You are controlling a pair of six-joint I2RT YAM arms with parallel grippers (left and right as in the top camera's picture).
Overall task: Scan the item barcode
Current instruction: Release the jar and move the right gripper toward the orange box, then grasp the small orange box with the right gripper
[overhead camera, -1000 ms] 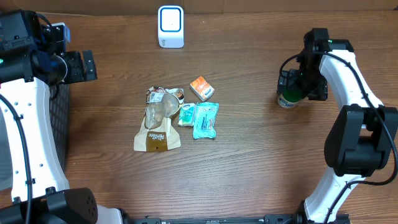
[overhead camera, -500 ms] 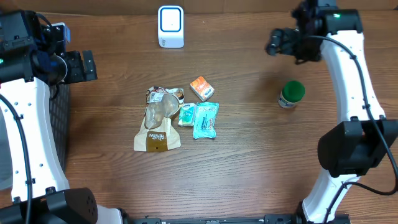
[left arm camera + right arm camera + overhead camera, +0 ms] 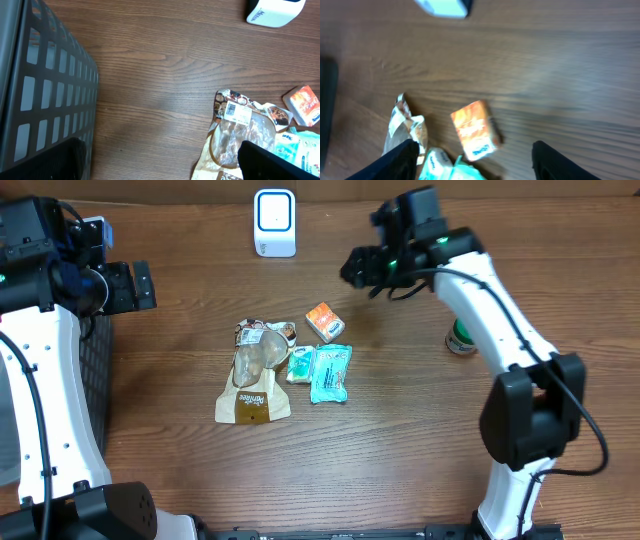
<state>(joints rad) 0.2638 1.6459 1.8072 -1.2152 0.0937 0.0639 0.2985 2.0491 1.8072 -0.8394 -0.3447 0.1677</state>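
Observation:
Several items lie mid-table: an orange box (image 3: 324,321), a brown pouch (image 3: 255,372) and two teal packets (image 3: 330,372). The white scanner (image 3: 274,222) stands at the back. My right gripper (image 3: 360,270) hovers open and empty above and right of the orange box (image 3: 474,129), which shows blurred between its fingers (image 3: 395,160). My left gripper (image 3: 130,285) hangs open at the far left beside the basket, with the pouch (image 3: 240,135) under its right finger (image 3: 275,162). No barcode is readable.
A green-lidded bottle (image 3: 462,337) stands at the right, partly behind the right arm. A dark slotted basket (image 3: 45,85) fills the left edge. In the left wrist view the scanner (image 3: 275,12) and the orange box (image 3: 305,104) show.
The right arm left the green-lidded bottle standing and swung back and left across the table to above the orange box. The left arm has not moved.

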